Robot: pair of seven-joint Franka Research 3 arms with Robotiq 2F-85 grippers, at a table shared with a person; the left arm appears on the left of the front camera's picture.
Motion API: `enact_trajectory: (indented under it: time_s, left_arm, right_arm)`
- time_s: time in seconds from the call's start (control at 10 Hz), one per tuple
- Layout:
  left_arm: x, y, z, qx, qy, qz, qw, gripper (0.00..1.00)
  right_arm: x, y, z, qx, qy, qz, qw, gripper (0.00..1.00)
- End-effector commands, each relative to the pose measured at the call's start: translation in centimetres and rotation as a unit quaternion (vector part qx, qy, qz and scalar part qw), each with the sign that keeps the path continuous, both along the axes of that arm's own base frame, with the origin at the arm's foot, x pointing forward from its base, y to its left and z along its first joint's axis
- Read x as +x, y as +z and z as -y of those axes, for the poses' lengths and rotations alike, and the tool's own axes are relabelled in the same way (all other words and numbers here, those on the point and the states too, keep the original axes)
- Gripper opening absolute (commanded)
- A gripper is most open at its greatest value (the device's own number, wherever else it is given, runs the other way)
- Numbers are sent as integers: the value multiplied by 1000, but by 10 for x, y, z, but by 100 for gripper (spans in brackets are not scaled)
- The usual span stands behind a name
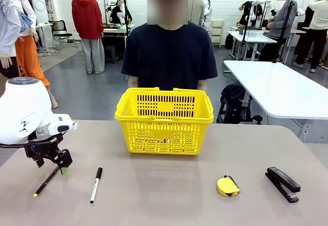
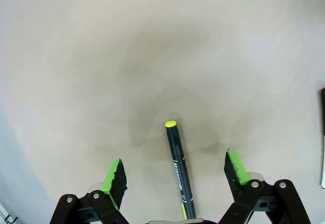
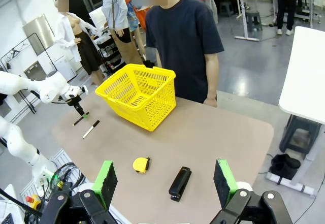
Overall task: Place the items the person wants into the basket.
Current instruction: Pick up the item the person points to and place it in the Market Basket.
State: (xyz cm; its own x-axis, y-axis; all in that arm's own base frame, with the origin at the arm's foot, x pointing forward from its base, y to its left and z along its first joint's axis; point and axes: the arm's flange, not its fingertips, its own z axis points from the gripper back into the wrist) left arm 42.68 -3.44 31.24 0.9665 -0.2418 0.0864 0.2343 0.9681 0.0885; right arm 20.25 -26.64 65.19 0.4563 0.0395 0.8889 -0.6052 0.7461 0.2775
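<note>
The pen (image 1: 45,182) is being reached for. It lies on the table (image 1: 169,198), at 8 o'clock from the basket (image 1: 164,134). The left gripper (image 2: 175,170) is spread wide over the pen. Next, the gripper must be lowered and closed on it. The right gripper (image 3: 165,181) is spread apart too.
</note>
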Motion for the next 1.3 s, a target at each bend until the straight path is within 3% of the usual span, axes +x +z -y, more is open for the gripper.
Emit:
enact_trajectory:
  time_s: [0.0, 0.2, 0.4, 0.7, 0.9, 1.0, 1.1, 1.2]
  left_arm:
    - [-33, -8, -3, 15, 17, 4, 1000, 100]
    - [-34, -8, -3, 8, 26, 2, 1000, 100]
    - [-30, -8, -5, -6, 39, -24, 999, 91]
    - [-30, -8, -9, -17, 35, -39, 998, 0]
    - [-31, -6, -11, -23, 31, -47, 998, 0]
    - [-31, -5, -11, -24, 29, -48, 998, 6]
    - [-31, -6, -11, -23, 24, -51, 998, 0]
    - [-31, -6, -12, -24, 21, -55, 998, 0]
  right_arm:
    - [2, 0, 0, 6, 6, 14, 1000, 100]
    - [2, 0, 0, 6, 6, 14, 1000, 100]
    - [2, 0, 0, 6, 6, 14, 1000, 100]
    - [2, 0, 0, 6, 6, 14, 1000, 100]
    - [2, 0, 0, 6, 6, 14, 1000, 100]
    - [2, 0, 0, 6, 6, 14, 1000, 100]
    - [2, 0, 0, 6, 6, 14, 1000, 100]
    - [2, 0, 0, 6, 6, 14, 1000, 100]
